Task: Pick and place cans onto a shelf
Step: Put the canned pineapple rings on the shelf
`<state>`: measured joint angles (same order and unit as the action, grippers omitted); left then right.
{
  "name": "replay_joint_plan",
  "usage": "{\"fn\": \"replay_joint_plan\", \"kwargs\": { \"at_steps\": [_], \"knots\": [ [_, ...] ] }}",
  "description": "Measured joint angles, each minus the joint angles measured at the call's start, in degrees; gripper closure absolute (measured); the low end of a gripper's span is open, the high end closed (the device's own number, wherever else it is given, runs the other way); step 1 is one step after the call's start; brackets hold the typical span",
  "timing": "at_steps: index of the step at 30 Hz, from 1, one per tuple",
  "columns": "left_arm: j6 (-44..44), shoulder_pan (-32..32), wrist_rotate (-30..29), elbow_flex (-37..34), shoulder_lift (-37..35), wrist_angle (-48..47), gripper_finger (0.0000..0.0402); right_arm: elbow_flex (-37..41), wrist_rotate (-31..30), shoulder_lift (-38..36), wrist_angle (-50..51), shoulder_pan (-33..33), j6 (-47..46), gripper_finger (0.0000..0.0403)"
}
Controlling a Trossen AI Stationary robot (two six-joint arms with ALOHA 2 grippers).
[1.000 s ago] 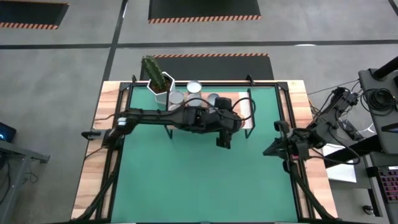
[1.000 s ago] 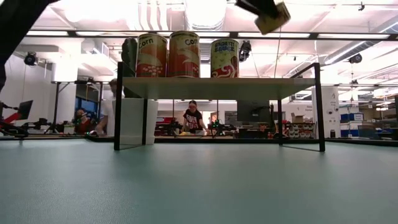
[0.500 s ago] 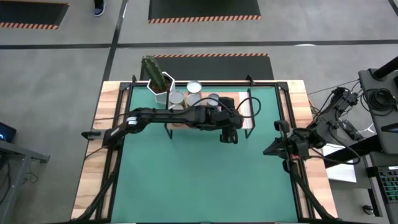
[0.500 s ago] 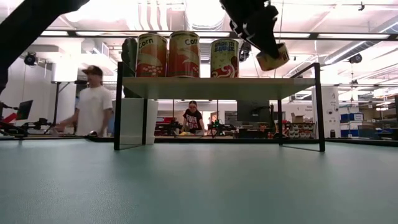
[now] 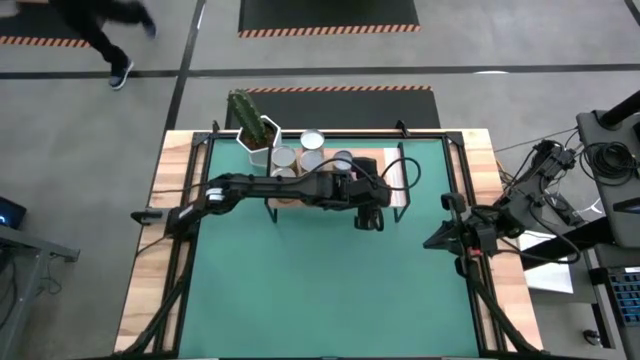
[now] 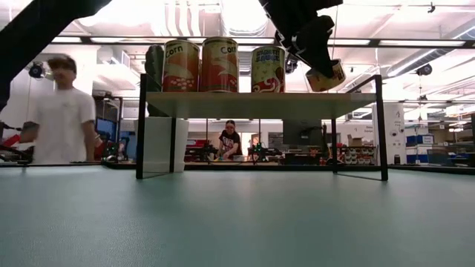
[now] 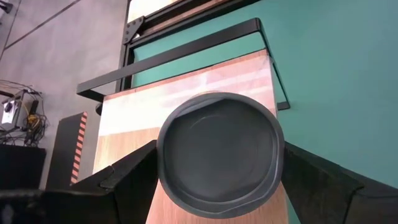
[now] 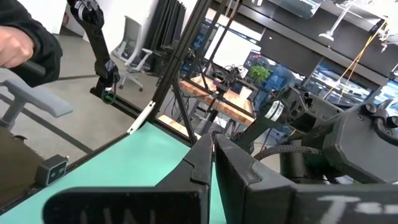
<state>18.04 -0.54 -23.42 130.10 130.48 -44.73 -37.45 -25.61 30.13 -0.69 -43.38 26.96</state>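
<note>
The shelf stands at the mat's far middle, its light-wood top on black legs. Several cans stand upright on its left part, with two "Corn" cans and a green one in front. From above, their silvery tops show next to the cactus pot. My left gripper holds a tan-sided can over the shelf's right part. My right gripper is shut and empty at the mat's right edge. My left gripper pinches the can by its round side wall between the two fingers, one on each side. The fingers slant down from above. The can is tilted, its dark round end facing the wrist camera. Its low end is just above the shelf's top.
The white hexagonal cactus pot stands behind the shelf's left end. The green mat stretches from the shelf to the near edge. People move about in the room beyond the table.
My left gripper has gone toward the table's far edge and down with the can, from high above the mat to just over the shelf's right part. The can has stayed tilted in the hold. A person has walked past behind the table.
</note>
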Motion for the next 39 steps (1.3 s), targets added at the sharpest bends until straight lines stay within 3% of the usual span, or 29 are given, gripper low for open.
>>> {"fn": "replay_joint_plan", "kwargs": {
  "at_steps": [8,19,26,32,39],
  "knots": [
    [-0.5,0.8,0.1,-0.1,0.0,0.2,0.0118,0.0,0.0,0.0,0.0,0.0,0.0,0.0394],
    [-0.6,1.1,0.9,-0.1,0.0,0.6,0.0068,0.0,0.0,0.0,0.1,0.0,0.0,0.0394],
    [1.0,1.2,0.9,0.4,0.0,1.2,0.0059,0.0,-0.1,0.0,0.3,0.0,0.0,0.0394],
    [0.8,-0.7,0.9,4.7,-0.1,-3.3,0.0059,0.0,-6.4,0.0,0.5,0.0,-1.0,0.0394],
    [-0.1,-6.5,0.4,3.8,-5.8,-4.9,0.0077,0.0,-14.3,0.0,0.8,0.0,-3.4,0.0394]
  ]
}}
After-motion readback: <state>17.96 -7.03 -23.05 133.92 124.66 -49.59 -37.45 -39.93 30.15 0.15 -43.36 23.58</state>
